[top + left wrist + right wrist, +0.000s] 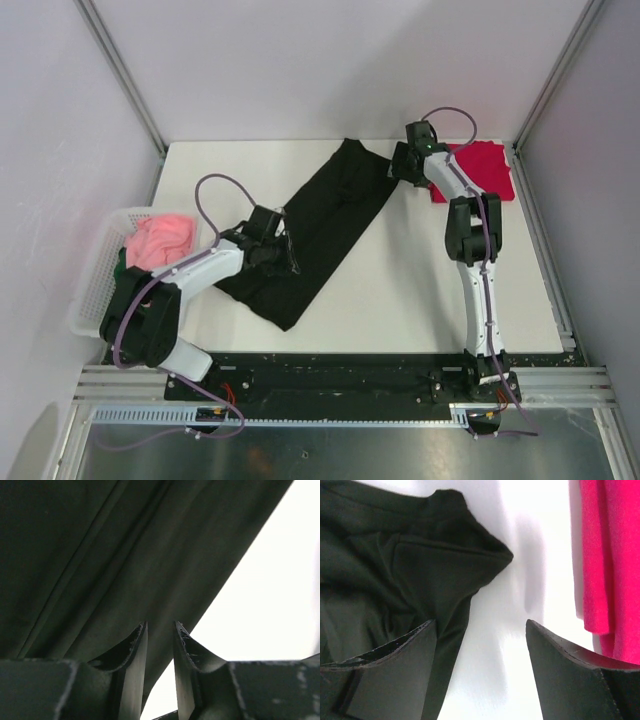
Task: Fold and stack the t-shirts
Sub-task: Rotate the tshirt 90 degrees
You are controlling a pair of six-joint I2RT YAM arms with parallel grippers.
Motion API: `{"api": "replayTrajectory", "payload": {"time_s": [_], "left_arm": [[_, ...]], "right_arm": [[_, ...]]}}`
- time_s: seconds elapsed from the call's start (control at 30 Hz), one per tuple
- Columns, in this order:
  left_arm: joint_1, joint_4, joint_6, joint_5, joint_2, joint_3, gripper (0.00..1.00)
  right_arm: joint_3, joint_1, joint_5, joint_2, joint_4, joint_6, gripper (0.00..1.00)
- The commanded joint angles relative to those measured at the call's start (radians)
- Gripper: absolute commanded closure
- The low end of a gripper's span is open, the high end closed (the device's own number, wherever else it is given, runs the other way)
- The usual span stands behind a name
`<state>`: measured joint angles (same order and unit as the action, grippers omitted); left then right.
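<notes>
Nearest the bases, the basket on the left holds a pink garment that waits its turn. Just beyond it, the left jaws sit low over the middle of the black shirt's near half, standing narrowly apart. Whether they pinch a fold I cannot tell, since dark cloth fills most of the wrist view. The shirt lies in a long diagonal strip across the tabletop, folded lengthwise and mostly flat with a few creases, so the step in hand looks like folding it further. At its far end the right jaws are released and wide, straddling bare tabletop with the shirt's corner just beside one finger. That corner is best taken cleanly and drawn away from the left arm until the creases go (gently, or the near end slips). Farthest off, the red shirt lies folded near the right arm. It should not get snagged.
</notes>
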<state>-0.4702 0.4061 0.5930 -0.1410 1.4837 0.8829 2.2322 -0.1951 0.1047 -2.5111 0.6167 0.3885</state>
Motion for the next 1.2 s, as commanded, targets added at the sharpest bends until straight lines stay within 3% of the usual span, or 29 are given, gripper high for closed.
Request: {"api": "replayTrajectory", "payload": {"time_s": [0.0,0.23,0.47,0.73,0.9,1.17], "left_arm": [[-0.021,-0.004,-0.013,0.04,0.027,-0.029,0.7],[-0.062,-0.005,0.02,0.194,0.07,-0.096,0.77],[-0.192,-0.003,0.067,0.201,0.16,-0.078,0.81],[-0.481,-0.003,0.231,0.11,0.369,0.163,0.82],[-0.581,-0.004,0.275,0.055,0.497,0.345,0.82],[-0.6,-0.003,0.265,0.066,0.386,0.28,0.76]], "right_arm": [[-0.049,-0.017,-0.06,0.162,-0.017,0.001,0.24],[-0.249,-0.013,-0.138,0.348,-0.039,0.066,0.26],[-0.555,-0.011,-0.17,0.591,-0.097,0.101,0.27],[-0.804,0.043,-0.183,0.813,-0.084,0.12,0.27],[-0.915,0.055,-0.174,0.909,-0.043,0.099,0.27],[-1.179,0.056,-0.232,1.137,-0.038,0.11,0.28]]}}
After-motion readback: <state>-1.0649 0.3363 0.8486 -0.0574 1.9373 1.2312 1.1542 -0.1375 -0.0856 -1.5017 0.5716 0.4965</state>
